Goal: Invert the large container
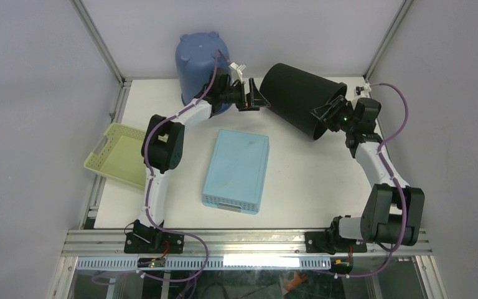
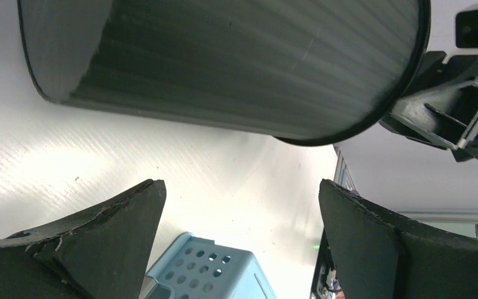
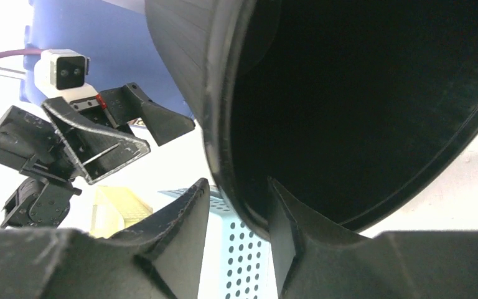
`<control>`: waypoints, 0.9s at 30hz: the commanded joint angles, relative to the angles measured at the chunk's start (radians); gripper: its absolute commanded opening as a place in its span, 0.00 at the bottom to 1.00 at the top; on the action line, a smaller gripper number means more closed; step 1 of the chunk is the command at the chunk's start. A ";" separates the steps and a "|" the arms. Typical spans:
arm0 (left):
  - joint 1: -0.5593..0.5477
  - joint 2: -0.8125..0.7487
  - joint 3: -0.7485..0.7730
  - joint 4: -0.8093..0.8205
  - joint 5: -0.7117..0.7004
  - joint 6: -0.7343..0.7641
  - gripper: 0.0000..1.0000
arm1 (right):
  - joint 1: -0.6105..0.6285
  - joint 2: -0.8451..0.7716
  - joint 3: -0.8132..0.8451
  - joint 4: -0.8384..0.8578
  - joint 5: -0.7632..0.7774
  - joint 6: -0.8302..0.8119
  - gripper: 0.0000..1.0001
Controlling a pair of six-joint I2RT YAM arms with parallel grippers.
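The large black container lies tilted at the back of the table, its base to the left and its open mouth to the right. My right gripper is closing on its rim. In the right wrist view one finger is inside the mouth and one is outside. My left gripper is open and empty just left of the container's base. In the left wrist view the container's ribbed wall fills the top, apart from the fingers.
A dark blue bucket stands upside down at the back left, behind my left arm. A light blue perforated basket lies upside down mid-table. A yellow-green basket sits at the left edge. Frame posts stand at the back corners.
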 commanded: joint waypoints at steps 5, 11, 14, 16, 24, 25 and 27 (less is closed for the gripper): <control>0.028 -0.175 -0.016 -0.008 0.000 0.051 0.99 | 0.014 0.093 0.073 0.119 -0.097 -0.013 0.11; 0.077 -0.269 -0.023 -0.068 -0.038 0.095 0.99 | 0.012 0.053 0.074 0.131 -0.245 -0.013 0.00; 0.099 -0.302 -0.029 -0.100 -0.047 0.121 0.99 | 0.013 0.051 0.059 0.174 -0.388 0.014 0.00; 0.108 -0.324 -0.039 -0.120 -0.052 0.137 0.99 | 0.012 0.052 0.045 0.197 -0.481 0.030 0.00; 0.113 -0.361 -0.090 -0.204 -0.118 0.198 0.99 | -0.002 0.099 0.072 -0.091 -0.691 -0.199 0.00; 0.113 -0.365 -0.100 -0.205 -0.118 0.200 0.99 | -0.005 0.107 0.090 -0.186 -0.673 -0.269 0.00; 0.112 -0.374 -0.121 -0.205 -0.120 0.204 0.99 | -0.006 0.108 0.126 -0.334 -0.563 -0.372 0.22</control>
